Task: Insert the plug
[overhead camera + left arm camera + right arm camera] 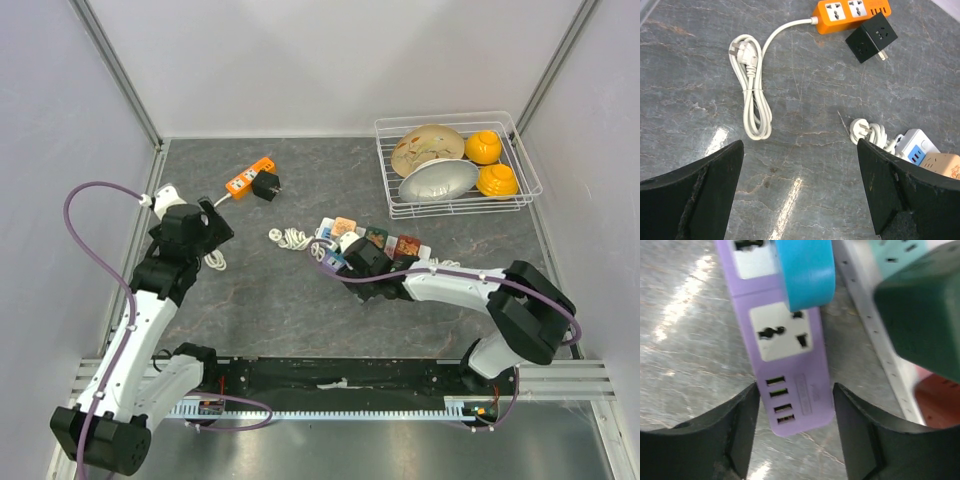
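The right gripper (795,388) opens around the purple power strip's end, likely after steadying it for plugging, while the left gripper (800,144) hovers spread wide.

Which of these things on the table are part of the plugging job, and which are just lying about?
Probably part of the job:
- purple power strip, between the right hand's opening jaws
- orange power strip
- black adapter
- coiled white cord

Just lying about:
- wire rack
- plates in it
- yellow bowls in it
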Tool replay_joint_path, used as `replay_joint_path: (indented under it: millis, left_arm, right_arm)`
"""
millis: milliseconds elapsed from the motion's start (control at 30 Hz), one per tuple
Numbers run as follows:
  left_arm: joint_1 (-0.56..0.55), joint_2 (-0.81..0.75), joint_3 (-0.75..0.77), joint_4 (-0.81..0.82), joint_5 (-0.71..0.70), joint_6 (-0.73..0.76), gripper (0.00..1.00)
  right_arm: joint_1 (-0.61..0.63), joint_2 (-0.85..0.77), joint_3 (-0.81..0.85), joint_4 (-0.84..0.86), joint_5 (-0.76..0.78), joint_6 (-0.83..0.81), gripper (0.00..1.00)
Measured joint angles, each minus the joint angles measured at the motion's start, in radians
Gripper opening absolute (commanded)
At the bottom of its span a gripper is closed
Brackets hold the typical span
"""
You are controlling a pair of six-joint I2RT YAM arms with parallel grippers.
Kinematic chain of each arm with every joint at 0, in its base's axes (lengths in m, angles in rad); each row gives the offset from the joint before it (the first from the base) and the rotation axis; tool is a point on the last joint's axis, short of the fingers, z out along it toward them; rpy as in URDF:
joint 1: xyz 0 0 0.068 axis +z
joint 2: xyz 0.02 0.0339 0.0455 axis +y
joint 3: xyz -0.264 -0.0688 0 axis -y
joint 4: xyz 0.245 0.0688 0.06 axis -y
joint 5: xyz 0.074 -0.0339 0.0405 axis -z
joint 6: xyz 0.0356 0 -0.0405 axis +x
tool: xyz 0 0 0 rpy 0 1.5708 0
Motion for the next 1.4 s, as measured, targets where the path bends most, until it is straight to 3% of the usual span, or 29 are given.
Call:
replay_joint_path:
  millis: [67,233,400,633,833,900,1000,1033,1067,1400]
  left_arm:
    - [0.001,0.016,0.0,0.013,0.02,0.01,0.99]
    - [0.005,0.116,0.006,0.04,0.077,0.052,0.97]
    - [0.018,0.307,0.11,0.049,0.162,0.113,0.97]
    - [0.099,0.653,0.41,0.132,0.251,0.129,0.98]
    - [0.183,0.952,0.618,0.158,0.305,0.14,0.82]
    - [0.209,1.024,0.648,0.161,0.318,0.149,0.81]
    - [0.241,1.102,0.68,0.154,0.33,0.18,0.75]
    - [0.248,1.119,0.69,0.153,0.332,0.188,0.65]
    - [0.255,1.137,0.704,0.149,0.33,0.195,0.63]
    - [0.289,1.238,0.772,0.131,0.338,0.201,0.6]
  right_arm:
    - [-0.029,-0.029,-0.015,-0.004,-0.003,-0.017,0.86]
    - [-0.061,-0.095,-0.035,-0.004,-0.045,-0.048,0.98]
    - [-0.058,-0.186,-0.063,0.021,-0.112,-0.058,0.98]
    - [-0.058,-0.351,-0.113,0.092,-0.178,-0.065,0.98]
    - [-0.058,-0.436,-0.162,0.154,-0.195,-0.06,0.98]
    - [-0.058,-0.449,-0.172,0.164,-0.195,-0.056,0.98]
    - [-0.058,-0.455,-0.179,0.17,-0.195,-0.054,0.98]
    - [-0.058,-0.455,-0.18,0.171,-0.195,-0.054,0.98]
    - [-0.058,-0.455,-0.18,0.173,-0.195,-0.054,0.98]
    - [-0.058,-0.431,-0.183,0.187,-0.195,-0.054,0.98]
